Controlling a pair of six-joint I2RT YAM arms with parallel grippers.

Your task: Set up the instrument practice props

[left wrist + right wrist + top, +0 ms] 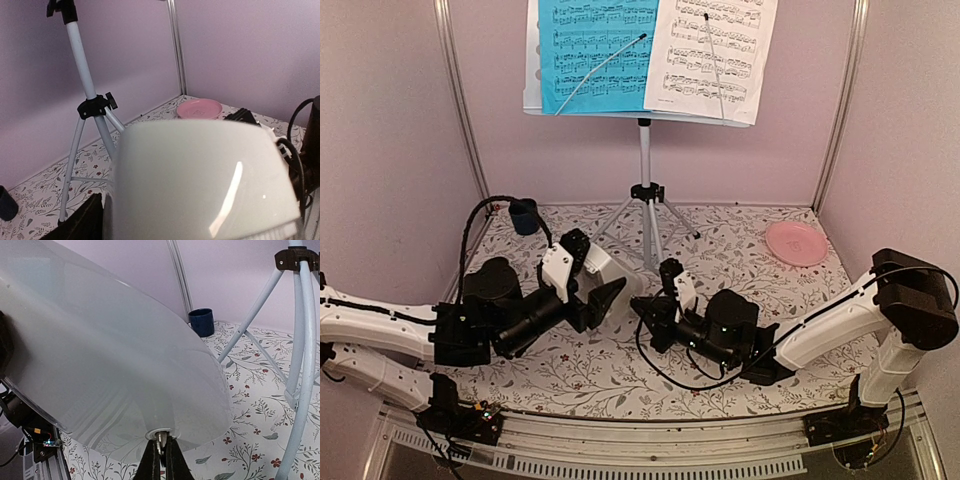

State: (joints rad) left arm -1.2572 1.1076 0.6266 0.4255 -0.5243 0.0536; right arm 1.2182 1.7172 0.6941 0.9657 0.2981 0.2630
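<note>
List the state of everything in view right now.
Music stand: upright on tripod.
Blue sheet: on the stand, wire-clipped.
White sheet: on the stand, wire-clipped.
Metronome: tipped, between both grippers.
Left gripper: closed around metronome.
Right gripper: shut on metronome's metal stem.
Cup: upright.
Plate: flat, bare.

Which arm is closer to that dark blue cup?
Left. The left fingers grip the white metronome in front of the cup, slightly right; the right fingers are on the metronome's metal stem, farther off.
</note>
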